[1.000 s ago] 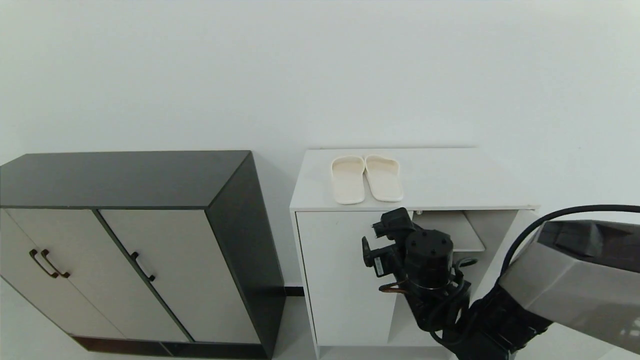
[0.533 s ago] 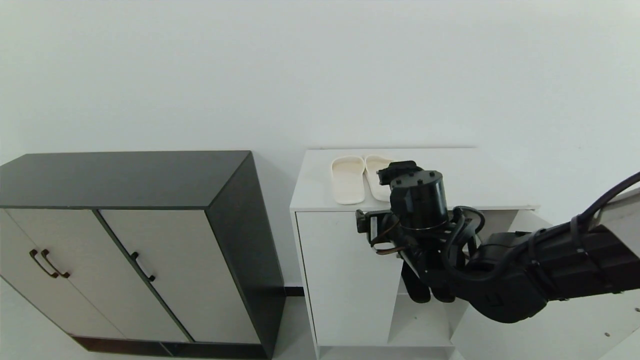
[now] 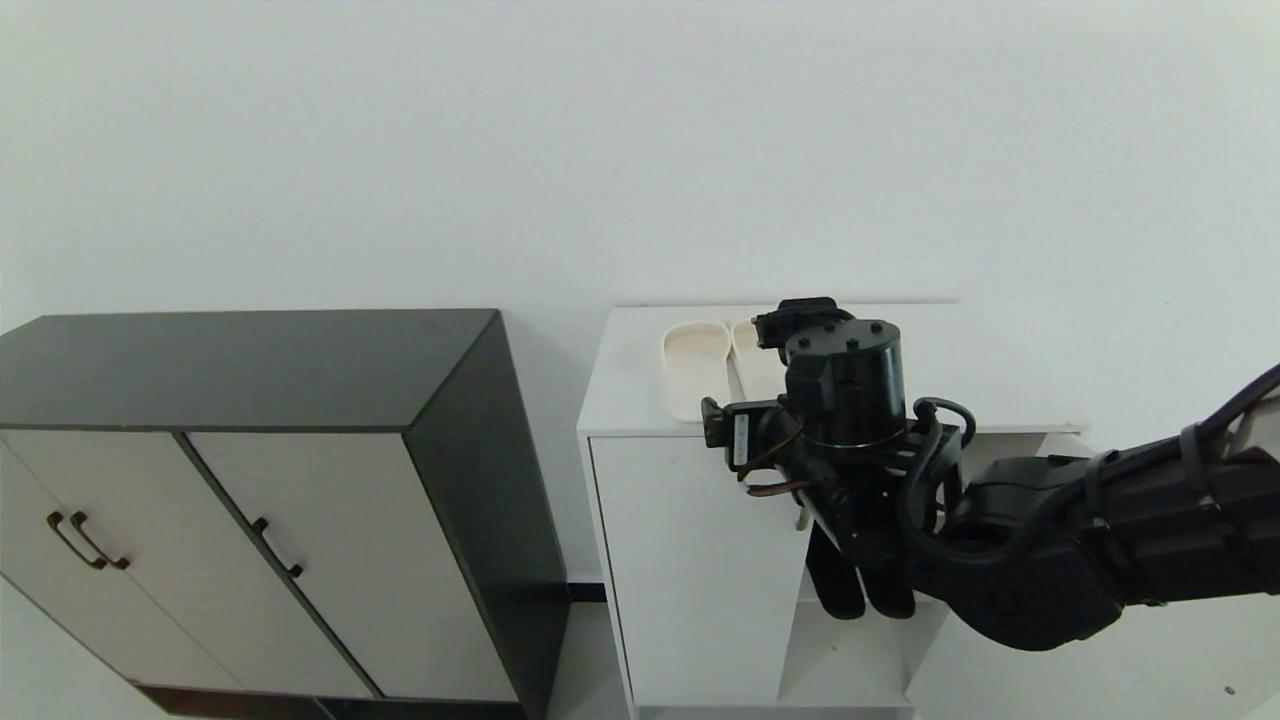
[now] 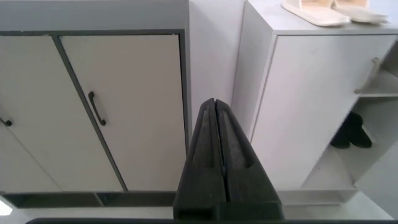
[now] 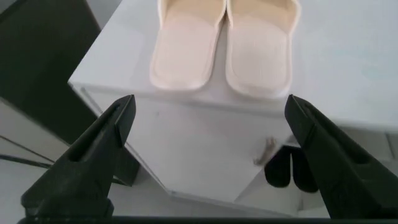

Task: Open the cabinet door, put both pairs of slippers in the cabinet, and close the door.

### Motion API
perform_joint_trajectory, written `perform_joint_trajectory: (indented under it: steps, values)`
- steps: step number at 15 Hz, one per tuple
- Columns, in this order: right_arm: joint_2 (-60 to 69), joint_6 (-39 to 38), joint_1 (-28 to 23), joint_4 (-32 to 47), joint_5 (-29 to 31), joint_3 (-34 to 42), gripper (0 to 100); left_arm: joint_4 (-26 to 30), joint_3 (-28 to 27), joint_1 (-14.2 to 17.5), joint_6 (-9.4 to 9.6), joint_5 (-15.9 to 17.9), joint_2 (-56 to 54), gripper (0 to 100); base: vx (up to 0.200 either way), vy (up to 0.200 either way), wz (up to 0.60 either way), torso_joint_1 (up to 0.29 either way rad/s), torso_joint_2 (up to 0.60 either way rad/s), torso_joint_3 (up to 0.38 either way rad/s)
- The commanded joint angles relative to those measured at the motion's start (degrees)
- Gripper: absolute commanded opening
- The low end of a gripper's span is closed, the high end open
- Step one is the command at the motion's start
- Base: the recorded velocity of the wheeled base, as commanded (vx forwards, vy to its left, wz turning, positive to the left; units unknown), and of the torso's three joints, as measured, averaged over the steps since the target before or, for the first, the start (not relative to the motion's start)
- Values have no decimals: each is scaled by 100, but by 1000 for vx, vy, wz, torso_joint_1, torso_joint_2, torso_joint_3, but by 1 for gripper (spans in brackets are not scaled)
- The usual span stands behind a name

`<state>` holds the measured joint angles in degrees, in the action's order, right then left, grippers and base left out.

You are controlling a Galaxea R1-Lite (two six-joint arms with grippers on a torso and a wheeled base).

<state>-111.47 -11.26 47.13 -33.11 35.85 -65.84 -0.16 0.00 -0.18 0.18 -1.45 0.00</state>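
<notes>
A pair of cream slippers (image 3: 697,362) (image 5: 186,53) lies side by side on top of the white cabinet (image 3: 690,560). A pair of black slippers (image 3: 860,590) (image 4: 351,130) (image 5: 292,171) stands in the cabinet's open right half, on the bottom shelf. The cabinet's left door (image 4: 311,106) is closed. My right gripper (image 5: 210,106) is open in front of the cabinet's top edge, facing the cream slippers, with nothing between its fingers (image 5: 93,162). My right wrist (image 3: 845,390) partly hides the right cream slipper. My left gripper (image 4: 215,106) is shut and empty, low and back from the cabinets.
A dark cabinet (image 3: 250,370) with three pale closed doors stands left of the white one, with a narrow gap between them. A plain white wall (image 3: 640,150) runs behind both. A shelf (image 4: 379,92) divides the open compartment.
My right arm has risen from in front of the open compartment to the level of the cabinet top, facing the cream slippers. The head camera has shifted slightly.
</notes>
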Motion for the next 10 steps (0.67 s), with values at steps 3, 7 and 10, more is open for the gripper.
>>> perform_joint_trajectory:
  steps: [3, 7, 10]
  values:
    - [-33, 1, -11, -46, -8, 10, 100, -2, 0, 1, -9, -4, 9, 0, 200, 0, 0, 10, 2, -1]
    - [-138, 10, -11, -55, -8, 10, 100, -2, 0, 1, -9, -4, 9, 0, 200, 0, 0, 4, 1, 5]
    - [-296, 1, 77, -134, 1, 19, 100, -2, 0, 1, -1, -4, 9, 0, 133, 0, 0, -2, 2, 0]
